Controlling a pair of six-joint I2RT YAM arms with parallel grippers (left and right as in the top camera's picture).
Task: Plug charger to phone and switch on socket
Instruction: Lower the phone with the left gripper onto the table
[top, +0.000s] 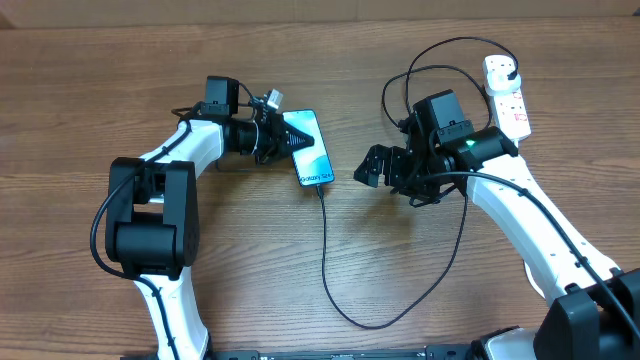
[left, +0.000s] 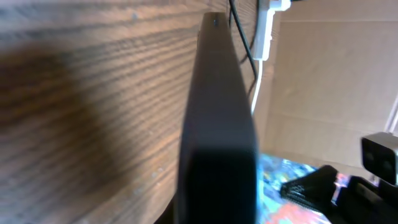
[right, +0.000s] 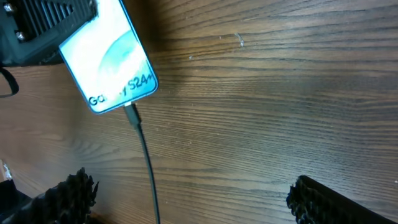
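The phone (top: 312, 150) is held above the wooden table with its teal screen lit. My left gripper (top: 283, 137) is shut on the phone's left long side; in the left wrist view the phone's dark edge (left: 217, 124) fills the middle. The charger's connector tip (top: 320, 187) sits in the phone's lower end, also seen in the right wrist view (right: 132, 114). Its thin black cable (top: 327, 270) loops toward the front and back up to a white plug (top: 512, 72) on the white socket (top: 510, 105). My right gripper (top: 383, 168) is open and empty, right of the phone (right: 109, 59).
The right arm's white link (top: 520, 215) is right of the cable loop. The socket's thick white lead (left: 264, 34) shows far off in the left wrist view, in front of a cardboard wall (left: 329, 87). Bare wood (right: 267, 93) lies right of the phone.
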